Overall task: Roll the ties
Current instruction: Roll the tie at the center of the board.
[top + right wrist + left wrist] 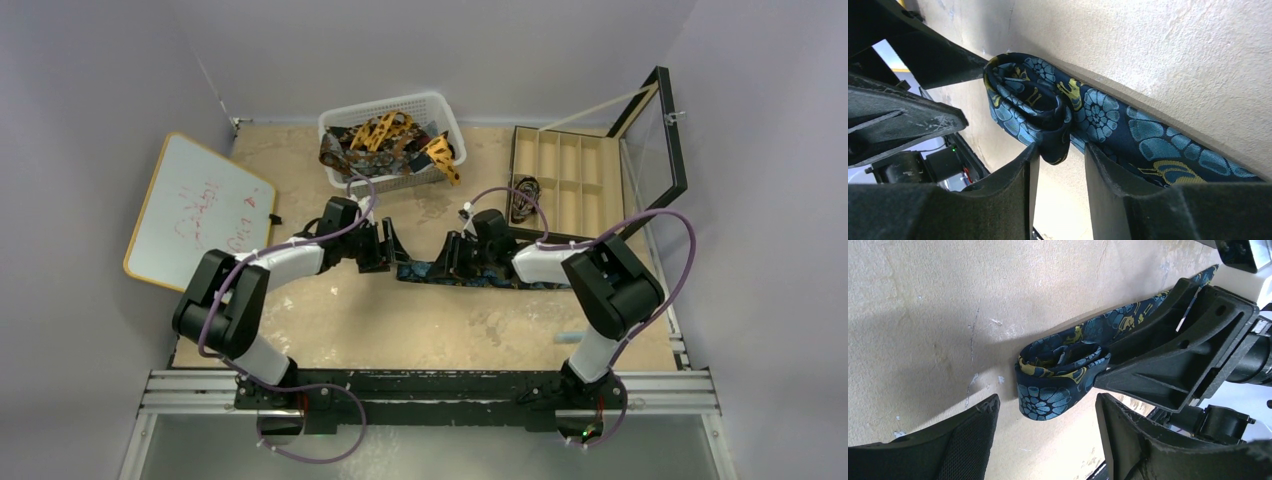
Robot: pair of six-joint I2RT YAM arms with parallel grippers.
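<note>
Several ties point(385, 135) in basket point(395, 182), dark bundle point(524, 196) in divided box point(575, 165)

Scuffed tan table point(400, 330), bearing a whiteboard point(200, 210) at the far left, a white basket point(430, 99) of ties point(385, 135) at the far middle, an open compartment box point(565, 165) at the far right, and a navy tie point(432, 272) laid flat across the middle, left end rolled up.
</note>
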